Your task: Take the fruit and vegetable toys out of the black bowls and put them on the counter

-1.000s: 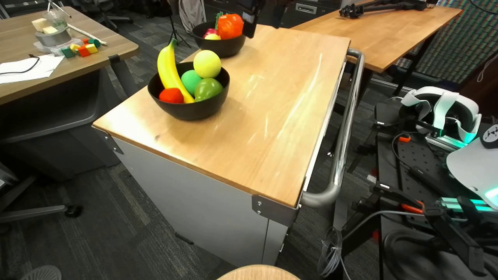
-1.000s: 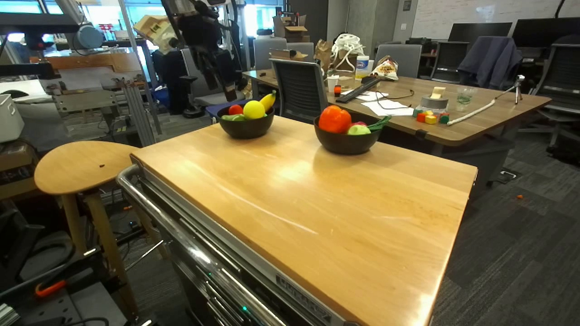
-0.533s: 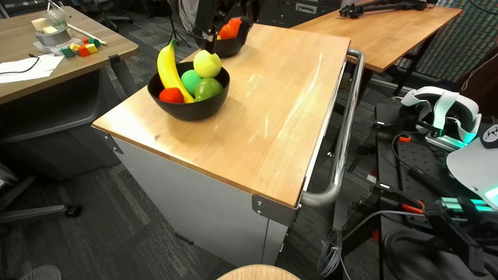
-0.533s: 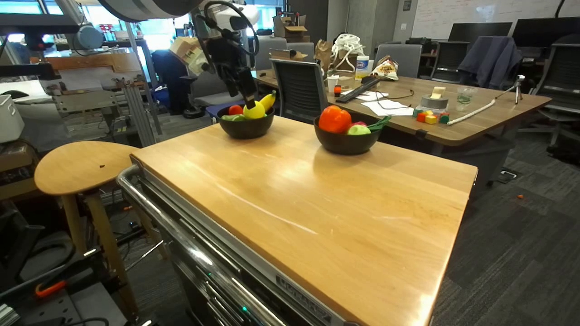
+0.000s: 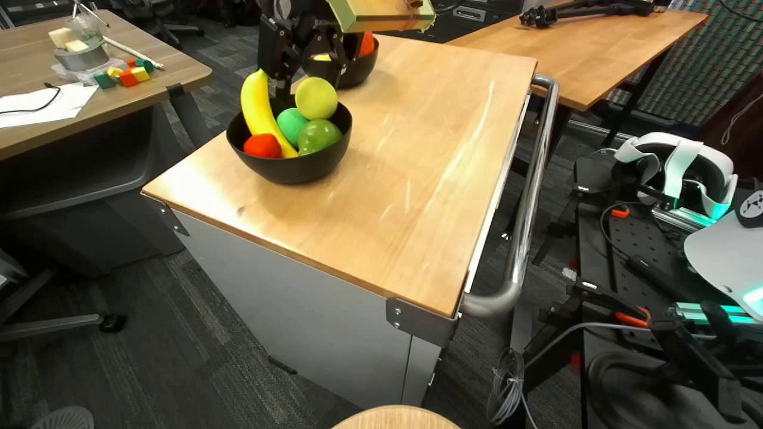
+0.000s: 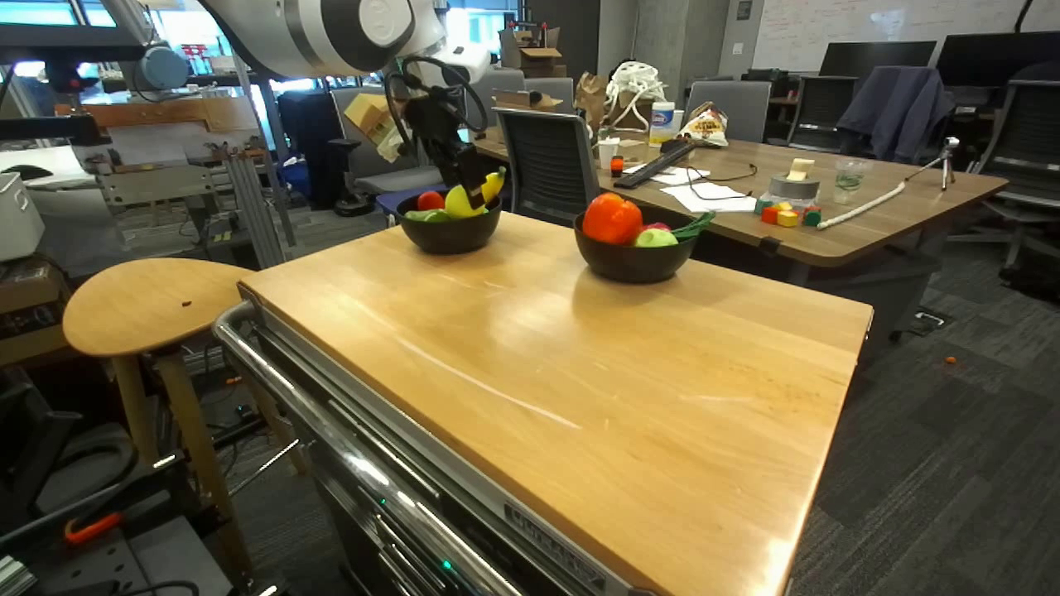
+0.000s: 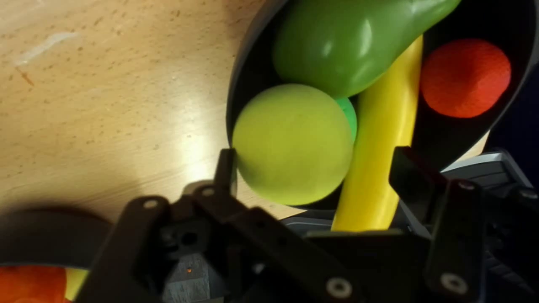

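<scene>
In both exterior views my gripper (image 5: 314,85) (image 6: 479,197) is low over one of the black bowls (image 5: 292,171) (image 6: 451,238). The wrist view shows the gripper (image 7: 313,160) open wide. A yellow round toy (image 7: 294,143) and the upper end of the banana (image 7: 366,202) lie between its fingers (image 7: 226,168); the left one is close against the round toy, contact unclear. The same bowl holds a green pear-like toy (image 7: 337,46), a green round toy (image 5: 292,124) and a red toy (image 7: 465,78). Another black bowl (image 6: 633,265) on the counter (image 6: 530,372) holds a large orange-red toy (image 6: 612,218) and smaller pieces.
A metal bar handle (image 5: 530,196) runs along one edge of the counter. Beside the counter stand a round wooden stool (image 6: 149,306) and a cluttered desk (image 6: 894,207). A yellowish block-like piece (image 5: 381,15) rides on the arm above the gripper.
My gripper has come down from above the counter's back to the bowl with the banana. Its fingers now reach around the yellow round toy and the banana's end.
</scene>
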You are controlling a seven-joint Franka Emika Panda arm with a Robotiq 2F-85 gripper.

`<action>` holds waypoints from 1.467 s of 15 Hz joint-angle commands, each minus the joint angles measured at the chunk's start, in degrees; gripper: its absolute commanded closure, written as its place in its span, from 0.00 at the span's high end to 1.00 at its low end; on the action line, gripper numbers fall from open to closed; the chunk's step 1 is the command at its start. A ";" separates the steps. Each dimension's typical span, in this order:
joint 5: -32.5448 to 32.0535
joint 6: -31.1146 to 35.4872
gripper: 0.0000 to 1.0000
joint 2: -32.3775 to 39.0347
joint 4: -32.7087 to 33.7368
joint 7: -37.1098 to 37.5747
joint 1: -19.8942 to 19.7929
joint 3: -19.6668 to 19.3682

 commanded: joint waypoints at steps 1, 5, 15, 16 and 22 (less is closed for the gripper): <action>-1.56 -1.58 0.58 2.28 3.36 3.14 2.64 -3.06; 0.12 -3.97 0.31 1.85 4.22 3.29 2.96 -3.61; 1.06 -17.68 0.25 -8.47 3.21 2.83 1.42 -2.35; 0.97 -18.62 0.25 -9.52 3.50 2.96 0.94 -2.42; -0.04 -18.40 0.25 -7.08 4.61 6.45 -4.24 -5.06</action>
